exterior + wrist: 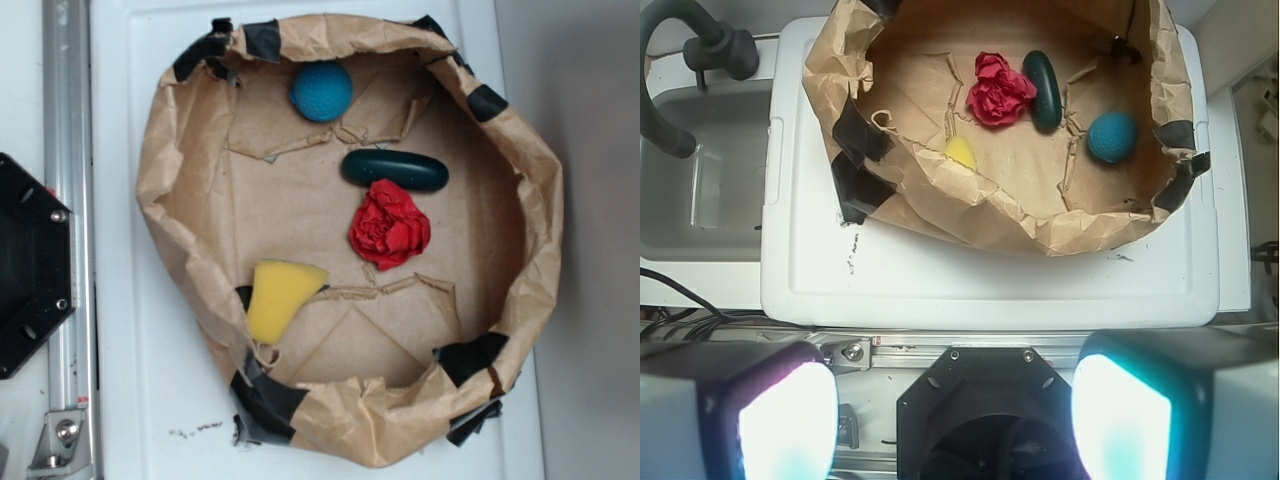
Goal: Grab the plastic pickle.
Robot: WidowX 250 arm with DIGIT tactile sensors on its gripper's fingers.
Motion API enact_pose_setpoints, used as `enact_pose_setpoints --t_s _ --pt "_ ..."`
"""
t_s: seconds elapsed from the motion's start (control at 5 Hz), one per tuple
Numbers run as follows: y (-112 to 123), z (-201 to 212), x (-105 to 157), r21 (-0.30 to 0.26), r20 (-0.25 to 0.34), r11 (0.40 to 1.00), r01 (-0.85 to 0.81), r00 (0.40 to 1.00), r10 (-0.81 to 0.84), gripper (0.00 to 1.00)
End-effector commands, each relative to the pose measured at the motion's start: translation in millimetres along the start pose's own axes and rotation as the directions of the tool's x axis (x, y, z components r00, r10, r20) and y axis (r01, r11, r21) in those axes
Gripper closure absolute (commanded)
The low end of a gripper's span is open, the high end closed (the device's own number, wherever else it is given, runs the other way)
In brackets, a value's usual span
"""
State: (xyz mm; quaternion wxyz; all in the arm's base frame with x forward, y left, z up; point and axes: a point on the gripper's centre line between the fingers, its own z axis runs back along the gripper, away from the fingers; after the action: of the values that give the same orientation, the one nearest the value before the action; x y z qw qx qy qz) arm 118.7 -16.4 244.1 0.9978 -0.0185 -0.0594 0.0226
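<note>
The plastic pickle (395,170) is a dark green glossy oval lying flat inside the brown paper ring (160,150), just above the red flower-like lump (390,228). From the wrist it appears upright in the picture as the pickle (1044,90), to the right of the red lump (998,90). My gripper (954,420) is open, its two bright pads (788,420) spread wide with nothing between them. It hovers over the robot base, well short of the paper ring. The gripper does not show in the exterior view.
A blue dimpled ball (322,91) lies at the top of the ring and a yellow sponge wedge (280,298) at its lower left. The ring sits on a white tray (120,300). The black robot base (25,265) and a metal rail (68,200) are at the left.
</note>
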Motion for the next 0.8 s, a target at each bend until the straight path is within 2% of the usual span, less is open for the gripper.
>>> enact_pose_setpoints --t_s 0.0,0.2,0.4,0.6 --pt "0.0 0.0 0.0 0.000 0.000 1.000 0.000 1.000 0.000 0.00" --pt "22.9 -16.8 43.3 -0.010 0.071 1.000 0.027 0.997 -0.026 0.00" --pt "39.4 -49.2 93.7 -0.008 0.188 0.991 0.130 0.974 -0.126 0.00" --pt "54.9 -95.6 120.6 0.019 0.168 0.974 0.227 0.959 -0.226 0.00"
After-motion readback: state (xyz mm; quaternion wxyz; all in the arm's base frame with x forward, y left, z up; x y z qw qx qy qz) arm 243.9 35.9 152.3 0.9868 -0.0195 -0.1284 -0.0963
